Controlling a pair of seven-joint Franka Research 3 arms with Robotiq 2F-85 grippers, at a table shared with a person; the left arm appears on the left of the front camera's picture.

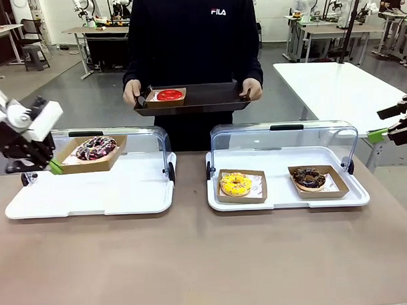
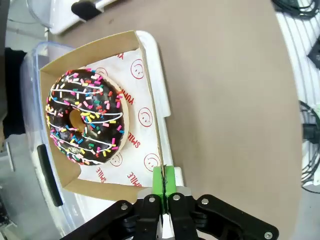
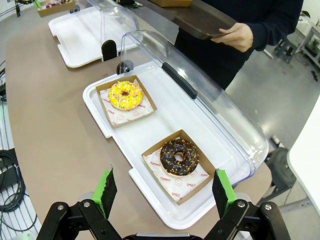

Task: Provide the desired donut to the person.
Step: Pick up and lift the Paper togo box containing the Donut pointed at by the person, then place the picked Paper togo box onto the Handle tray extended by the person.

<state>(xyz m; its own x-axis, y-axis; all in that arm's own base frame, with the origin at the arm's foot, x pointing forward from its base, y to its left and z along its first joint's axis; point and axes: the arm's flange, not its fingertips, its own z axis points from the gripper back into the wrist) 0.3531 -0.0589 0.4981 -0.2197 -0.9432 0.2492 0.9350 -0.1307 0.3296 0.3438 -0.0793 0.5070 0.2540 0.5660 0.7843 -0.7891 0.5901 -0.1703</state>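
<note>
Lab's brown table (image 1: 194, 260): left gripper (image 2: 163, 176) pinches donut box (image 1: 87, 165); right gripper (image 3: 164, 186) spread wide.

The table (image 1: 194, 260) is big and light brown. Its top is flat and smooth, and its end is rounded. Two white trays lie right on it, side by side, toward the far side. A strip of brown table shows between them. The left tray (image 1: 91, 200) sits near the left end. The right tray (image 1: 277, 190) sits past the middle. Both trays have round corners. Each tray has a see-through lid, swung up at the back: the left lid (image 1: 153, 137) and the right lid (image 1: 283, 141). Each lid has a black handle and black knobs at its ends.
</note>
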